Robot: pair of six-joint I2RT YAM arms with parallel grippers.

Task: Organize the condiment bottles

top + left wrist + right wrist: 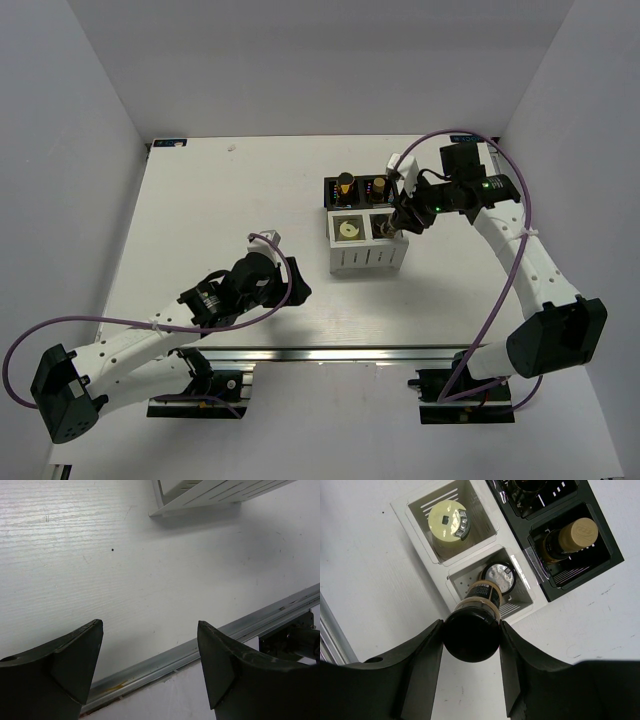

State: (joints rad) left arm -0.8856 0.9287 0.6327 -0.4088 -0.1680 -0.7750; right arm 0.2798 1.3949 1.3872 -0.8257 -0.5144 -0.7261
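Our left gripper (150, 630) hangs wide open and empty over bare table (100, 570), near the front rail (200, 650). Our right gripper (471, 624) clamps a dark-capped brown jar (471, 637) over the near-right white compartment of the box (365, 260), a silver-topped bottle (499, 576) inside.

Desk (230, 210): one, white, flat top; fine grain and light scuffs showed close up in the left wrist view.
Rail (340, 353): one, bare metal, ran the length of the desk's near edge; a bright streak of light lay near its middle.
Walls: three, plain pale grey. The left wall (60, 180), far wall (320, 60) and right wall (590, 150) stood at the matching desk edges and met at the two far corners.
Labels (168, 142): two, small, one at the far left corner and one near the far right corner.
Speck (112, 550): one, dark, on the desk top.
Light: even; shadows were soft.
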